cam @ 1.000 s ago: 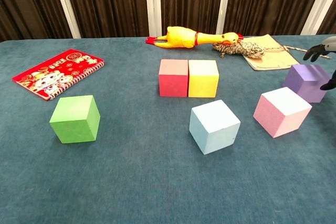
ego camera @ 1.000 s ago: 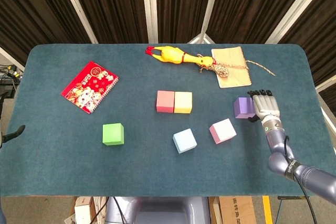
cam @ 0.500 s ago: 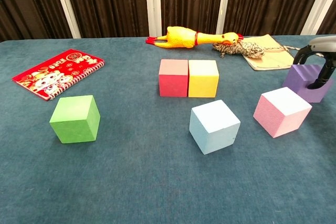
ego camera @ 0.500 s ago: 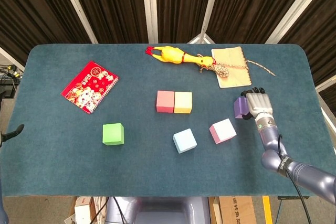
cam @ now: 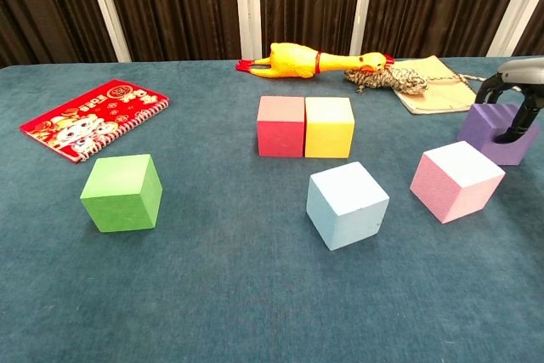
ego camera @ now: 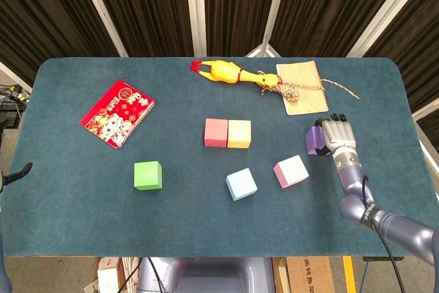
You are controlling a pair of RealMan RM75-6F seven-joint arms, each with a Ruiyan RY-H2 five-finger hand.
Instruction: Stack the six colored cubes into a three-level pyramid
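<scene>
a red notebook (ego camera: pixel 117 113) with cartoon print lies flat near the left end of the blue table (ego camera: pixel 82 190), spiral edge toward the middle. at the far edge a yellow rubber chicken (ego camera: pixel 233 73) lies on its side, head pointing right, touching a tan notebook (ego camera: pixel 302 86). a frayed rope (ego camera: pixel 296 90) lies across that tan notebook, its tail trailing off to the right.

- A robot test lab, staged rather than lived in.
- Dark curtains (ego camera: pixel 144 5) on white frames enclose a blue-felt surface (ego camera: pixel 82 190).
- Cardboard boxes (ego camera: pixel 309 276) and cables (ego camera: pixel 10 94) lie underneath and at the edges.
</scene>
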